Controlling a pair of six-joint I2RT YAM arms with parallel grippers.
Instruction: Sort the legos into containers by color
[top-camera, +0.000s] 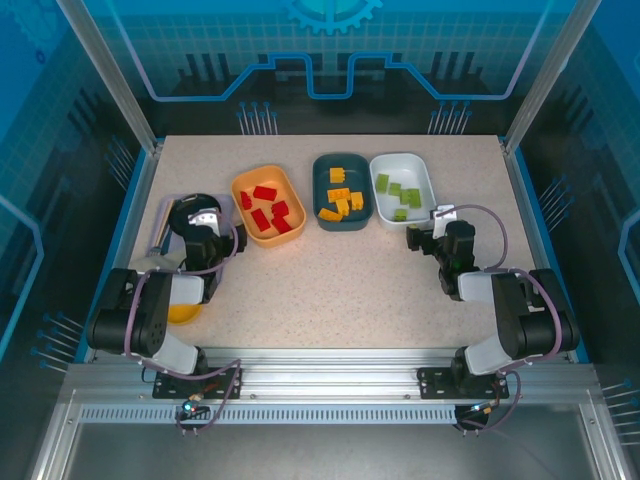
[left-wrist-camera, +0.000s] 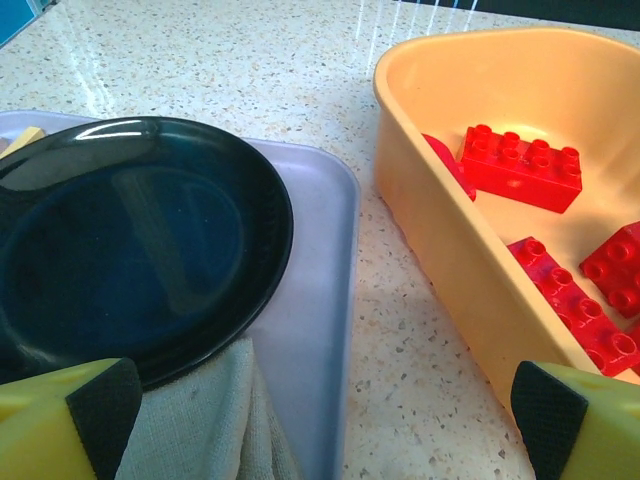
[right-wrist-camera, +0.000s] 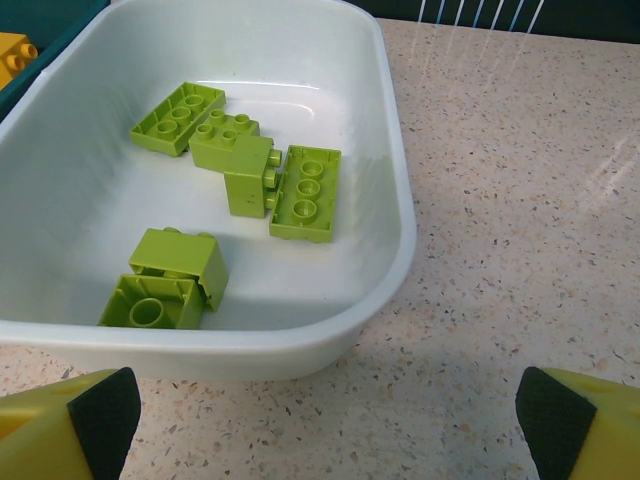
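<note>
Three tubs sit in a row near the far edge of the table (top-camera: 330, 285). The orange tub (top-camera: 256, 177) is on the left, and the red legos (top-camera: 265, 192) lie in it. The teal tub (top-camera: 325, 195) is in the middle, with the orange-yellow legos (top-camera: 343, 203) inside. The white tub (top-camera: 405, 165) is on the right, and the green legos (right-wrist-camera: 305, 192) lie in it.

The left claw (left-wrist-camera: 322, 405) is wide apart and holds nothing. It hangs by the near side of the orange tub, next to a purple tray (left-wrist-camera: 310, 300). The tray is by the left edge of the table. On it are a black plate (left-wrist-camera: 130, 240) and a grey cloth (left-wrist-camera: 210, 420).

The right claw (right-wrist-camera: 320, 415) is wide apart too, and it is empty. It hangs by the near side of the white tub.
</note>
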